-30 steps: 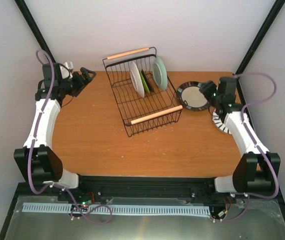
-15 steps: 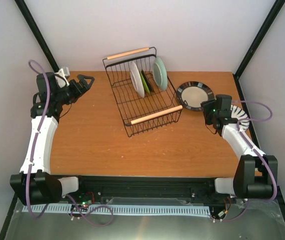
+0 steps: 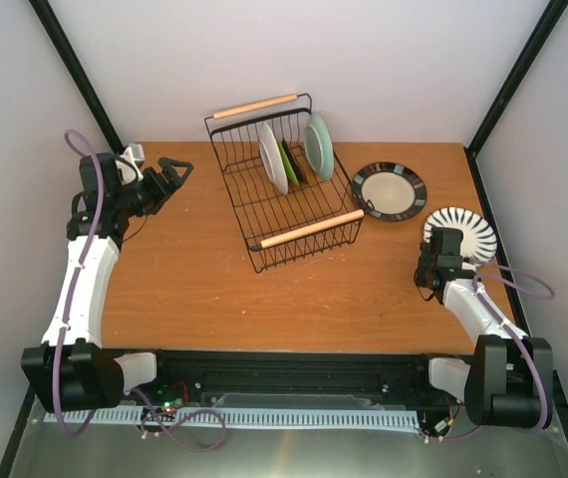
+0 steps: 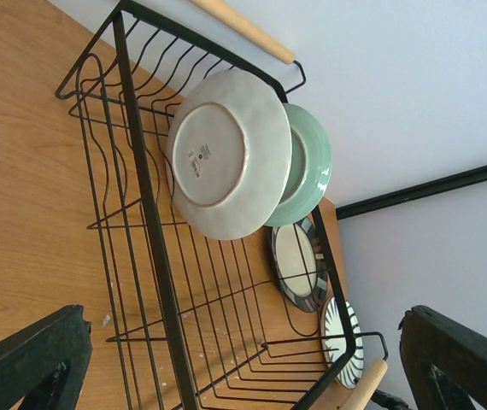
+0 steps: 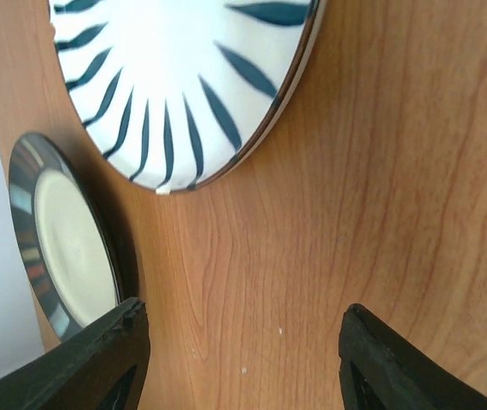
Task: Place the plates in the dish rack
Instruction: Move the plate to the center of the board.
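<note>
Wood table (image 3: 194, 269), pale walls (image 3: 364, 60), black frame posts (image 3: 75, 70) running up at the far corners. The dish rack (image 3: 294, 214) sits far-centre, turned at an angle, with one wooden handle (image 3: 256, 105) at its far end and the other at its near-right end. Three plates stand upright in its far-right part. First is a pale plate (image 4: 222, 154) with its underside facing my left wrist cam. The lime green plate (image 3: 290, 161) is edge-on behind it, and the mint green plate (image 3: 318, 146) is last, closest to the rack's right wall. Two plates lie flat on the table outside the rack. The black-rimmed cream plate (image 3: 390, 191) is just right of the rack; I can't tell if it touches the wire. The striped plate (image 3: 460, 234) is nearer and further right, by the table's right edge, apart from the black-rimmed one. My left gripper (image 3: 176, 169) is at the far-left of the table, aimed at the rack and well apart from it, with the fingers spread wide and holding nothing. My right gripper (image 5: 243, 306) is low over the wood just near of the striped plate and not touching it, with the fingers apart and only bare table between them.
</note>
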